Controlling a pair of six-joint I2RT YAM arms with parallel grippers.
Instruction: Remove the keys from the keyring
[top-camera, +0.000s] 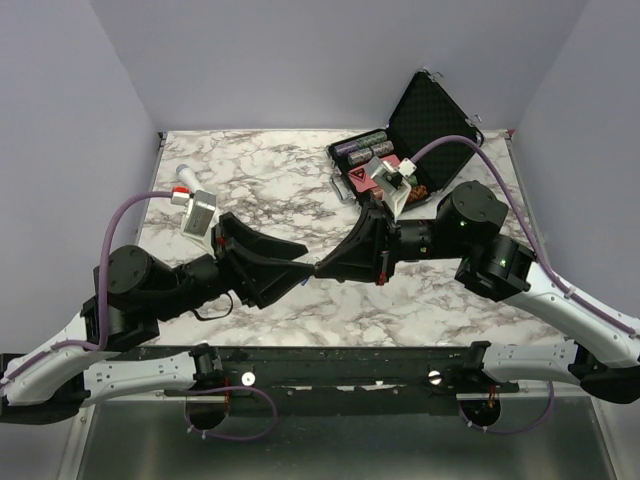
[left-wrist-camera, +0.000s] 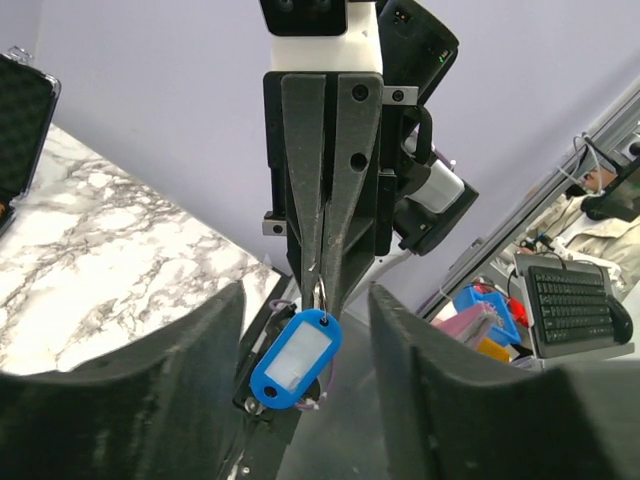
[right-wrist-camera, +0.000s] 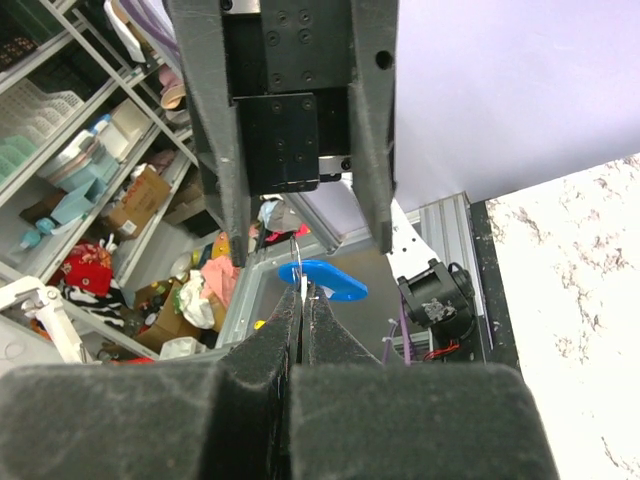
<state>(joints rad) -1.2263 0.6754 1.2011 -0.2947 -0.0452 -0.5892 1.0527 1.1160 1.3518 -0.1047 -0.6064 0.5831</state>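
Both grippers meet tip to tip above the middle of the marble table (top-camera: 270, 180). My right gripper (right-wrist-camera: 303, 300) is shut on the thin metal ring (left-wrist-camera: 320, 292) of the keyring. Its bright-blue oblong tag (left-wrist-camera: 297, 358) hangs free below the tips and also shows in the right wrist view (right-wrist-camera: 335, 281). My left gripper (left-wrist-camera: 305, 300) is open, with one finger on each side of the tag and touching nothing. In the top view the left gripper (top-camera: 298, 268) and the right gripper (top-camera: 324, 268) nearly touch. A short silvery sliver sits between the right fingertips; I cannot tell whether it is the key.
An open black case (top-camera: 432, 118) holding several small items lies at the back right. A white microphone (top-camera: 186, 178) lies at the back left beside the left arm's cable. Shelves, boxes and a keyboard lie beyond the table.
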